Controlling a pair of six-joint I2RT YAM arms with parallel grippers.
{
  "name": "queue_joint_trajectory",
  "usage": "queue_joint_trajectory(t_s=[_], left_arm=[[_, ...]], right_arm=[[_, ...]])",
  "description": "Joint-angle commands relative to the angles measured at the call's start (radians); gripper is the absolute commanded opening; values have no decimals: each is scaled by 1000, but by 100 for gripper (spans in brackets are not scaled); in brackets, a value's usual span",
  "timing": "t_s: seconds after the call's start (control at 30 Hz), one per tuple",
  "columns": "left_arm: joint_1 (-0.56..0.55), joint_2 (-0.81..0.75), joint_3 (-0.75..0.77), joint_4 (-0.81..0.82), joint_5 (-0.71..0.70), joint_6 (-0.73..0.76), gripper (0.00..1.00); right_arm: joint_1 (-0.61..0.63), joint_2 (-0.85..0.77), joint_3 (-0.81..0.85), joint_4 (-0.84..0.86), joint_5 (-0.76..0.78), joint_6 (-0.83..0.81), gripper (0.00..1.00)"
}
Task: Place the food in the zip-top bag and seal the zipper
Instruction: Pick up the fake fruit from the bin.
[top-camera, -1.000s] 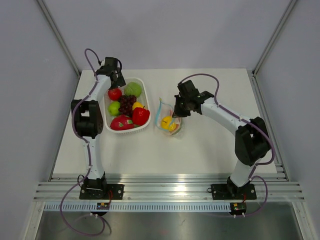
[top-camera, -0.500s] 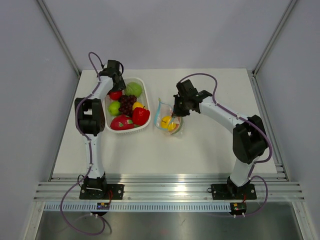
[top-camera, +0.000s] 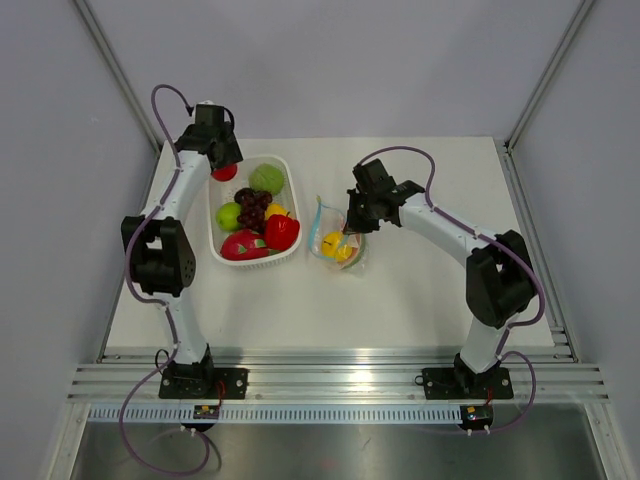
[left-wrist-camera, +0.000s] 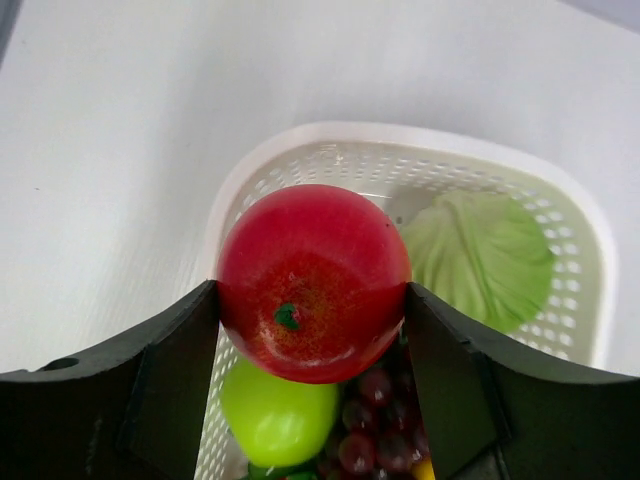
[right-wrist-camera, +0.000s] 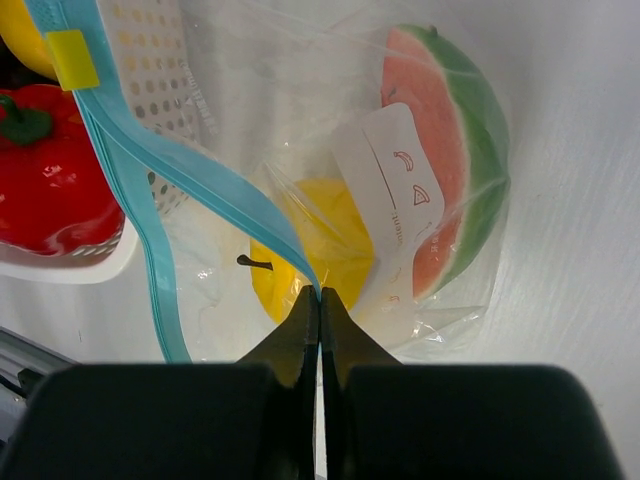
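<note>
My left gripper (top-camera: 222, 168) is shut on a red apple (left-wrist-camera: 312, 282) and holds it above the far left corner of the white basket (left-wrist-camera: 590, 260). The apple shows in the top view (top-camera: 225, 172) too. Below it lie a green apple (left-wrist-camera: 275, 415), purple grapes (left-wrist-camera: 385, 425) and a green leafy vegetable (left-wrist-camera: 480, 255). My right gripper (top-camera: 350, 228) is shut on the blue-teal zipper (right-wrist-camera: 200, 185) of the clear zip-top bag (top-camera: 338, 240), holding its mouth open. Inside the bag are a yellow fruit (right-wrist-camera: 320, 250) and a watermelon slice (right-wrist-camera: 450, 190).
The white basket (top-camera: 290, 185) stands left of the bag and also holds a red pepper (top-camera: 282, 231), a yellow piece (top-camera: 274, 211) and a red-pink fruit (top-camera: 241, 246). Grey walls stand on three sides; a metal rail (top-camera: 330, 375) runs along the near edge.
My left gripper has taken the red apple out of the basket and lifted it up. The right gripper keeps its hold on the zipper.
</note>
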Motion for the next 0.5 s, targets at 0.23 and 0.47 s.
queue_joint_trajectory(t_s=[0.23,0.47], left_arm=[[-21,-277,-212,55,124,20,49],[-59,-458,-342,58,225,27,49]], right_arm=[[0,-72,-10,10,-8,16,0],[0,-70,9,14,-20,16,0]])
